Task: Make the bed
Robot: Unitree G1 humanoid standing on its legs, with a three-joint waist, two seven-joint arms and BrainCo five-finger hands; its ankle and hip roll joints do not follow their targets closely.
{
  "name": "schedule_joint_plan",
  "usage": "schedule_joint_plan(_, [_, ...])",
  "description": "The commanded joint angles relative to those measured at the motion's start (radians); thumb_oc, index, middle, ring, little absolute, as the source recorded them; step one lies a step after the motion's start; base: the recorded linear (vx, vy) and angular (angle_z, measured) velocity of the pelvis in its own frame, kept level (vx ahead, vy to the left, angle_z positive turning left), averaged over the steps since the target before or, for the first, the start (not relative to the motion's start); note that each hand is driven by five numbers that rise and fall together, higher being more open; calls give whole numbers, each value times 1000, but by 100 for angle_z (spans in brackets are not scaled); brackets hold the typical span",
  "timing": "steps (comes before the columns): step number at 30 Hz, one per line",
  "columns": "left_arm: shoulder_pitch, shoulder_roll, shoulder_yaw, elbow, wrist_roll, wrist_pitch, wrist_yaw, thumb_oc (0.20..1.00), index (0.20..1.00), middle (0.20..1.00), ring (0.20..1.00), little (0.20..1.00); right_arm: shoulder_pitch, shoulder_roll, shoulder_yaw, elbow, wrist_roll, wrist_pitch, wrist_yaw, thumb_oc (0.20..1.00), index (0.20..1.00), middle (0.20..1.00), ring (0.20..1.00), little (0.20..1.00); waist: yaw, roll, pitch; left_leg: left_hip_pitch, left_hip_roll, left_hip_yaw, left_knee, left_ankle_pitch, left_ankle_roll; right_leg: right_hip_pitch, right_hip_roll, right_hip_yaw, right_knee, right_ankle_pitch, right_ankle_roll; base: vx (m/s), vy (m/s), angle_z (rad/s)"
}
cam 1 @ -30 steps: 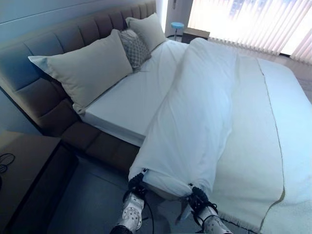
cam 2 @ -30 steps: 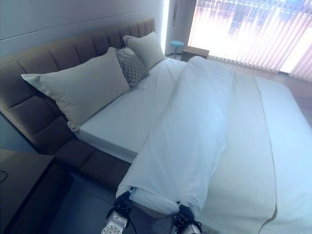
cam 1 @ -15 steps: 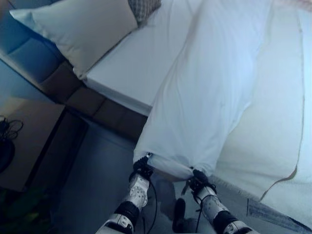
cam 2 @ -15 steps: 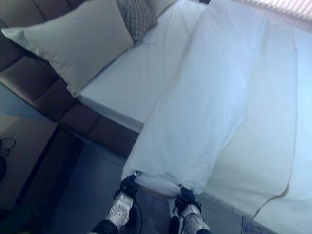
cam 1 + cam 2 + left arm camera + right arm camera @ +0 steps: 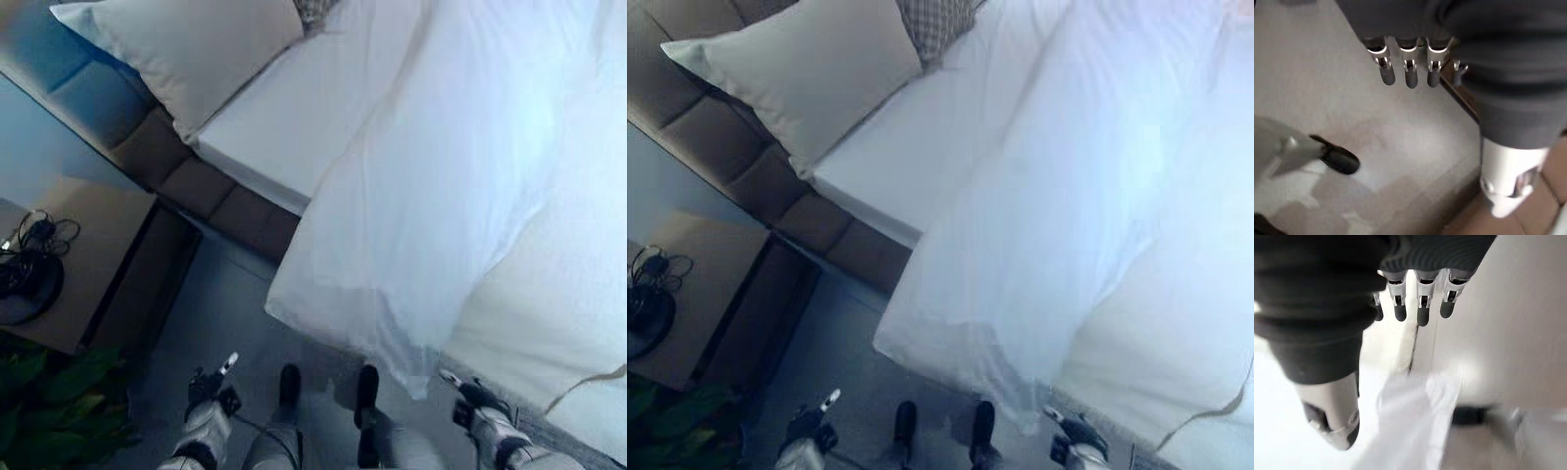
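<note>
A white duvet (image 5: 431, 215) lies in a long heap down the bed, and its near end hangs loose over the bed's side edge toward the floor. The bare white sheet (image 5: 304, 117) shows between the duvet and a large cream pillow (image 5: 196, 49). My left hand (image 5: 211, 392) is low over the floor, to the left of the duvet's end, open and empty, its fingers (image 5: 1408, 73) straight. My right hand (image 5: 475, 397) is just right of the duvet's right corner, also open, its fingers (image 5: 1420, 308) straight. The duvet's corner (image 5: 1410, 421) hangs just past that hand.
A cream blanket (image 5: 549, 313) covers the bed's right side. The brown padded bed frame (image 5: 196, 186) runs along the left. A wooden nightstand (image 5: 78, 255) with a black item and cables (image 5: 24, 274) stands beside it, green plant leaves (image 5: 59, 411) below. A patterned pillow (image 5: 936, 20) lies further up.
Both hands have let go of the duvet's near edge and moved apart and down. The released edge now hangs loose. The camera has tilted further down.
</note>
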Motion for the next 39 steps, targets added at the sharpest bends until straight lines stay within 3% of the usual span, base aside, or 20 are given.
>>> schedule_joint_plan(1, [16,-25,31,49,48,7,-18,1000,1000,1000,1000,1000,64,5,-27,28,-36,26,1,1000,1000,1000,1000,1000,-14,6,-66,2,-119,14,-8,-21,58,-92,-1,42,193,-121,49,69,-19,0])
schedule_joint_plan(8, [46,-27,19,-24,46,-4,-46,1000,1000,1000,1000,1000,94,-26,-57,6,-58,21,16,1000,1000,1000,1000,1000,-27,1,-61,3,-130,52,182,-81,26,-7,-15,29,194,-142,44,51,-65,4])
schedule_joint_plan(11, [66,1,-14,-214,59,-24,-65,1000,1000,1000,1000,1000,73,-45,34,-145,-154,12,37,1000,1000,1000,1000,1000,-11,-15,-40,-53,-129,62,326,-84,19,28,-19,54,192,-148,36,0,-11,-1])
schedule_joint_plan(13, [73,20,-23,-294,70,-32,-72,1000,1000,1000,1000,1000,78,-58,43,-243,-155,3,44,1000,1000,1000,1000,1000,-9,-22,-40,-88,-125,66,324,-81,20,31,-23,61,186,-144,38,39,0,-40])
schedule_joint_plan(14, [89,57,-37,-418,93,-37,-106,1000,1000,1000,1000,1000,102,-87,55,-427,-137,-20,71,1000,1000,1000,1000,1000,-2,-27,-47,-141,-107,66,270,-51,23,46,-15,75,176,-141,47,134,19,-38])
schedule_joint_plan(16, [86,100,-58,-519,82,-45,-148,1000,1000,1000,1000,1000,105,-117,66,-588,-116,-36,113,1000,1000,1000,1000,1000,5,-23,-58,-186,-82,56,196,19,14,59,2,97,163,-143,53,157,48,-24])
schedule_joint_plan(19, [68,134,-68,-599,53,-44,-191,1000,1000,1000,1000,1000,85,-138,67,-664,-107,-45,137,1000,1000,1000,1000,1000,16,-18,-61,-204,-69,48,159,65,4,74,16,120,156,-150,53,137,74,-50])
schedule_joint_plan(25, [-99,270,-165,-727,-23,-28,-288,1000,1000,1000,1000,1000,-52,-180,116,-846,-47,-59,193,1000,1000,1000,1000,1000,24,-51,-77,-192,-53,129,210,-1,44,66,-26,171,226,-205,93,176,239,-56])
schedule_joint_plan(28, [-205,321,-223,-740,-58,-22,-304,1000,1000,1000,1000,1000,-140,-176,161,-893,-29,-64,191,1000,1000,1000,1000,1000,20,-64,-52,-179,-50,160,236,-41,71,-11,-62,176,372,-166,124,108,251,-67])
schedule_joint_plan(31, [-346,370,-290,-733,-124,-18,-323,1000,1000,1000,1000,1000,-277,-181,226,-905,10,-70,180,1000,1000,1000,1000,1000,12,-58,4,-176,-53,166,262,-65,93,-95,-96,157,485,-113,127,11,226,-31])
schedule_joint_plan(32, [-464,397,-344,-708,-179,-24,-331,1000,1000,1000,1000,1000,-399,-183,270,-876,82,-81,173,1000,1000,1000,1000,1000,21,-48,28,-183,-56,170,273,-83,98,-119,-119,124,474,-116,114,32,168,-40])
schedule_joint_plan(35, [-573,403,-383,-677,-250,-24,-345,1000,1000,1000,1000,1000,-527,-178,309,-841,184,-92,177,1000,1000,1000,1000,1000,27,-41,45,-192,-53,180,261,-84,90,-146,-130,93,378,-102,114,35,88,-23])
schedule_joint_plan(36, [-621,398,-395,-656,-282,-23,-351,1000,1000,1000,1000,1000,-584,-178,327,-818,234,-95,182,1000,1000,1000,1000,1000,26,-46,52,-197,-59,184,255,-84,86,-162,-127,83,306,-77,119,136,-4,-32])
schedule_joint_plan(37, [-695,378,-412,-620,-345,-15,-363,1000,1000,1000,1000,1000,-676,-165,349,-797,308,-106,190,1000,1000,1000,1000,1000,20,-56,69,-199,-78,183,242,-88,81,-214,-107,91,183,-12,133,124,-24,-34])
schedule_joint_plan(39, [-731,378,-414,-598,-363,-18,-362,1000,1000,1000,1000,1000,-711,-164,365,-786,335,-114,192,1000,1000,1000,1000,1000,16,-55,78,-201,-85,177,232,-87,79,-250,-92,98,161,12,139,118,-58,-16])
